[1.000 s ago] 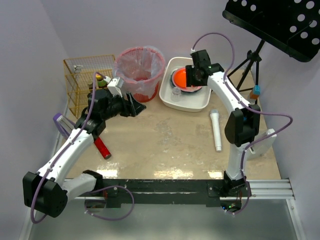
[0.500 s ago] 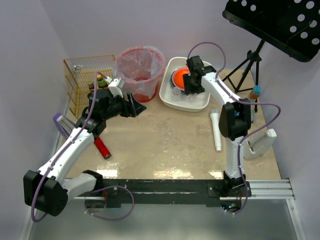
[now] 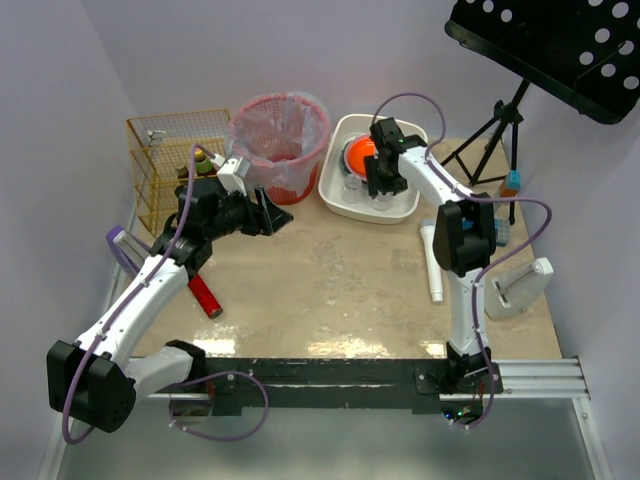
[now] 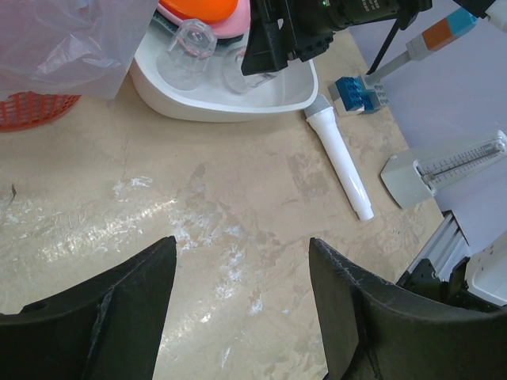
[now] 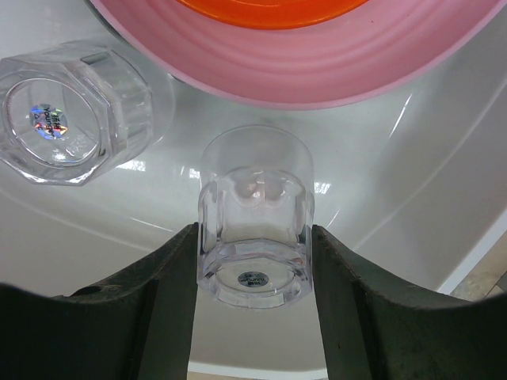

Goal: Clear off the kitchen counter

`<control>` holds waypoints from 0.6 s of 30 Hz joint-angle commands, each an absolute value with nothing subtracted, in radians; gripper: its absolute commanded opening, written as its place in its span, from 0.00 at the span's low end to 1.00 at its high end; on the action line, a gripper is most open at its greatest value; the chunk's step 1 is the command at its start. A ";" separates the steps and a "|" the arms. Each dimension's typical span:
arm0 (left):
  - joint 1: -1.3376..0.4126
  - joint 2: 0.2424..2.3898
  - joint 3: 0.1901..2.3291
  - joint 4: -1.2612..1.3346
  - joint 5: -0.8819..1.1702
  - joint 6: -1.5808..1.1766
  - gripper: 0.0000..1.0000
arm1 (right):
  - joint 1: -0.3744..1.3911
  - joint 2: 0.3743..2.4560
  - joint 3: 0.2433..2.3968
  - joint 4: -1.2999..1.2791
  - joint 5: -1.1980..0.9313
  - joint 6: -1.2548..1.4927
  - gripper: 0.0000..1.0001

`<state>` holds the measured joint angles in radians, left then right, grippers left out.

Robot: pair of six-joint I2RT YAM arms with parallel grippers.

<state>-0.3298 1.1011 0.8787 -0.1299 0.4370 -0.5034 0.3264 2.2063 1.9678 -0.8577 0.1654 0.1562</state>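
1. Two clear glasses matter at the white tub. One glass rests on the tub's floor. The other glass is clamped by its sides in your right tool, whose jaws are roughly half apart.
2. Over the last second that arm has come down. It is now at the tub's near side, low beside the pink plate. The grip has not altered.
3. This looks like the set-down. The glass is not released, and you cannot tell whether it touches the floor.
4. Your left tool has not moved. It hovers wide open and empty over the bench's far-left part, near the bin.
5. The bench stretches ahead of both arms. It still carries a white cylinder near its right edge and a red cylinder near its left edge, so clearing is unfinished.
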 commanded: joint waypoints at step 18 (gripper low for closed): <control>-0.330 1.085 0.890 -0.117 0.457 -0.491 0.73 | 0.325 2.194 1.994 -0.828 0.189 0.149 0.77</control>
